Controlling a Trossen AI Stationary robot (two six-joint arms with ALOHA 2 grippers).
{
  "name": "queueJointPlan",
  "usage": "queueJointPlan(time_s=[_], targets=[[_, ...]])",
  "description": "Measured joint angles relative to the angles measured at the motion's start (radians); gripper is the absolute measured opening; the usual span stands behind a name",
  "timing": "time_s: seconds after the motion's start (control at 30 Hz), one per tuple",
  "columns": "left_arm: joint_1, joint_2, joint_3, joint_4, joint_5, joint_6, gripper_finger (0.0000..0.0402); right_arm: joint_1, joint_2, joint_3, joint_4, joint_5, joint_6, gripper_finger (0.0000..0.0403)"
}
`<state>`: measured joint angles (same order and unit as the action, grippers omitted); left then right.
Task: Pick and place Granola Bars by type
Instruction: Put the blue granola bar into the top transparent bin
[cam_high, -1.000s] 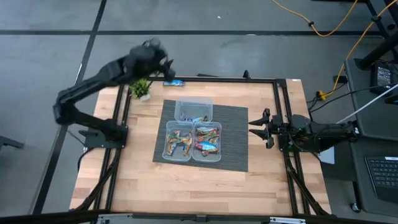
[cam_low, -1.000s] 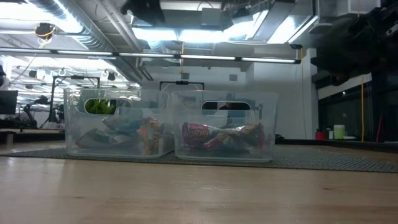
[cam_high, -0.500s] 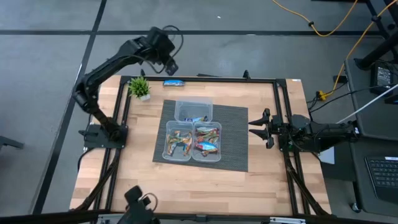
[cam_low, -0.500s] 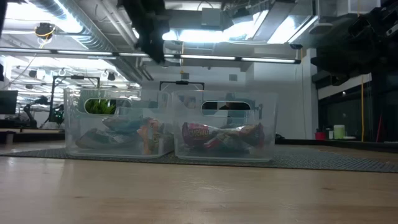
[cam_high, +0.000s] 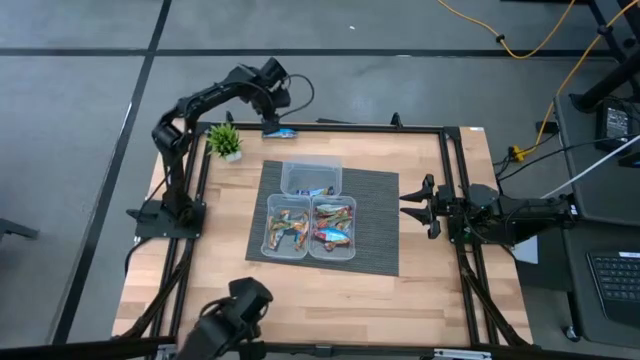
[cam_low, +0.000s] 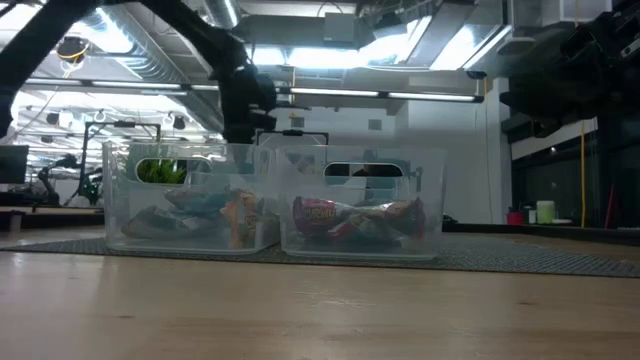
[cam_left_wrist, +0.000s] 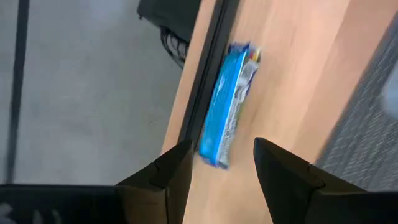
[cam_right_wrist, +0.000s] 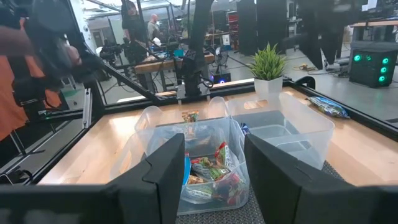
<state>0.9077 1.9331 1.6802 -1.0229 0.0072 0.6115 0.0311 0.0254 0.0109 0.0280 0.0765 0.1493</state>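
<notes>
A blue wrapped bar (cam_high: 280, 131) (cam_left_wrist: 227, 106) lies flat on the wood at the table's far edge, beside the black frame rail. My left gripper (cam_high: 271, 121) (cam_left_wrist: 221, 163) is open and hangs above the bar's end, one finger on either side, without touching it. Three clear tubs sit on a grey mat. The far tub (cam_high: 311, 177) holds a blue bar. The two near tubs (cam_high: 287, 226) (cam_high: 333, 228) hold several orange-tan and teal-red bars. My right gripper (cam_high: 414, 204) (cam_right_wrist: 214, 180) waits open at the mat's right edge.
A small potted plant (cam_high: 226, 141) stands at the far left corner, close to my left arm. Black frame rails (cam_high: 450, 180) run along the table's sides. A dark object (cam_high: 235, 318) shows at the near edge. People stand in the room beyond the table (cam_right_wrist: 152, 25).
My left arm has swung from beyond the far left corner toward the right and come down over the blue bar at the far edge. The dark object at the near edge has come into view. Right arm, tubs and bars have kept still.
</notes>
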Motion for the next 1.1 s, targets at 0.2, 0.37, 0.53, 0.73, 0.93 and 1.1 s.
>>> queueJointPlan(time_s=[0.2, 0.37, 0.53, 0.73, 0.93, 1.1], targets=[[-0.006, 0.067, 0.000, 0.001, -0.030, 0.094, 0.0170, 0.000, 0.000, 0.000, 0.000, 0.000, 0.000, 0.0169], [-0.010, 0.117, 0.000, 0.002, 0.006, 0.094, 0.0194, 0.000, 0.000, 0.000, 0.000, 0.000, 0.000, 0.0169], [-0.018, 0.159, 0.000, 0.013, -0.037, 0.105, 0.0211, 0.000, 0.000, 0.000, 0.000, 0.000, 0.000, 0.0169], [-0.035, 0.202, 0.000, 0.051, -0.077, 0.109, 0.0211, 0.000, 0.000, 0.000, 0.000, 0.000, 0.000, 0.0169], [-0.056, 0.236, 0.000, 0.064, -0.094, 0.109, 0.0202, 0.000, 0.000, 0.000, 0.000, 0.000, 0.000, 0.0169], [-0.067, 0.275, 0.000, 0.064, -0.084, 0.095, 0.0188, 0.000, 0.000, 0.000, 0.000, 0.000, 0.000, 0.0169]])
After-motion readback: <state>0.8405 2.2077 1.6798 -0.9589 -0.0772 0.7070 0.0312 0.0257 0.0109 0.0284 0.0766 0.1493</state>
